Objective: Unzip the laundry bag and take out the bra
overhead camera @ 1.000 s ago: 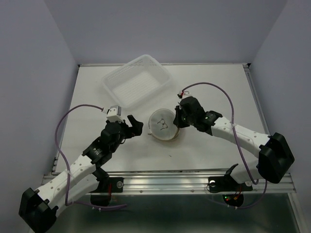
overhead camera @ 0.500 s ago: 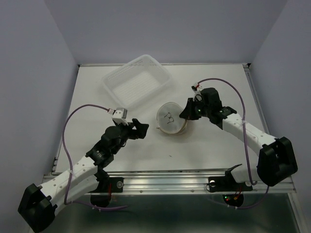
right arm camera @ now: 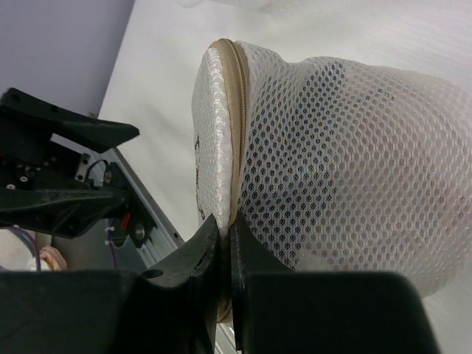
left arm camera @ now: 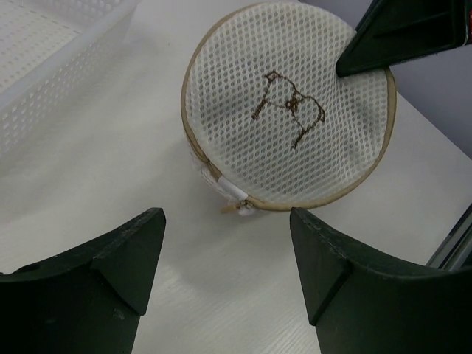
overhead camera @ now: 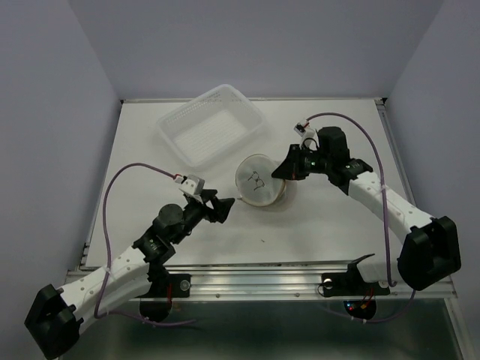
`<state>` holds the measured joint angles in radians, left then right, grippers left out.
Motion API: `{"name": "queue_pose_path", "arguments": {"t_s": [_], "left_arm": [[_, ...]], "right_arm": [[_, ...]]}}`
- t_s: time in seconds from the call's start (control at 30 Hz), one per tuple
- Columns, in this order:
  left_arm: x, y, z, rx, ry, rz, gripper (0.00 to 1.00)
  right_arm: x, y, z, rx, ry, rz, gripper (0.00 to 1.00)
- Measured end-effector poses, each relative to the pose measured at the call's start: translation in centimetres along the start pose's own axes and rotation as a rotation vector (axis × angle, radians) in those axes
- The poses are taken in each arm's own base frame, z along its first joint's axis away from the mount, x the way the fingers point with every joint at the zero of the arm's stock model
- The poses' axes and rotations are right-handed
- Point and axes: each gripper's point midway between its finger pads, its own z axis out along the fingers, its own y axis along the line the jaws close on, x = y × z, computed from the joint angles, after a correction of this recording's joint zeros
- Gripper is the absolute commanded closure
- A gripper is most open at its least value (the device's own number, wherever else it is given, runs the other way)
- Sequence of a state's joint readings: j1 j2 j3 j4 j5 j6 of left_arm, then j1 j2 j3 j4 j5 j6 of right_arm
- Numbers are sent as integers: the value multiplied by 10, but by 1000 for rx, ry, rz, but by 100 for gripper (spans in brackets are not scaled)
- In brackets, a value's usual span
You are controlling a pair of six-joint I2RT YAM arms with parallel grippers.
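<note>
- The top view shows the whole layout. The round white mesh laundry bag with a tan rim is about mid-tabletop. It's tipped so its flat face points up and toward the left arm.
- The rectangular white plastic basket is just behind the bag, off to its left.
- The left wrist view adds the detail. There's a small dark bra outline stitched on the bag's face, and a little white zipper tab at the rim's near edge. A corner of the basket shows to the bag's left.
- Only the right wrist view shows the bag's side. There are dim dark patches behind the mesh, but I can't tell what they are.
- The right gripper is pinched nearly closed on the tan rim. From above it's at the bag's right edge.
- The left gripper is spread wide and holding nothing. It's near the zipper side of the bag, not touching it.
</note>
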<state>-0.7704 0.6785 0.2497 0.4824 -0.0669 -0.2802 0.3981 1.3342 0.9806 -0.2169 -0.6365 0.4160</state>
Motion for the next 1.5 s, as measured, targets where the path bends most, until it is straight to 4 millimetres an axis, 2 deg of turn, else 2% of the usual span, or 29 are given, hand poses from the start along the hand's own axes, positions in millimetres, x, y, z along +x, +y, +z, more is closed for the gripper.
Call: {"name": "queue_pose_path", "arguments": {"t_s": [0.13,0.3,0.57,0.63,0.8,0.93,1.1,1.5], "left_arm": [[-2,-10,-13,80,-52,24,24],[-6,-24,-15,156,-76,53,23],[20,-36,-10,231,16,130,23],[20,-40,-11,245,14,146,23],[7,-51,-13,267,-52,198,25],[2,-51,-11,255,-85,248,26],[5,-43,-7,224,-80,337,31],[-19,-45,-14,221,-175,403,32]], "right_arm": [[-16,23,-12,-58,-36,-18,99],[-29,43,-21,-108,-61,-30,99],[-35,59,-31,-158,-72,-25,99],[-35,64,-35,-171,-74,-30,99],[-35,78,-46,-209,-85,-54,99],[-35,87,-54,-235,-92,-73,99],[-34,92,-57,-252,-89,-83,99],[-31,99,-63,-281,-87,-101,99]]}}
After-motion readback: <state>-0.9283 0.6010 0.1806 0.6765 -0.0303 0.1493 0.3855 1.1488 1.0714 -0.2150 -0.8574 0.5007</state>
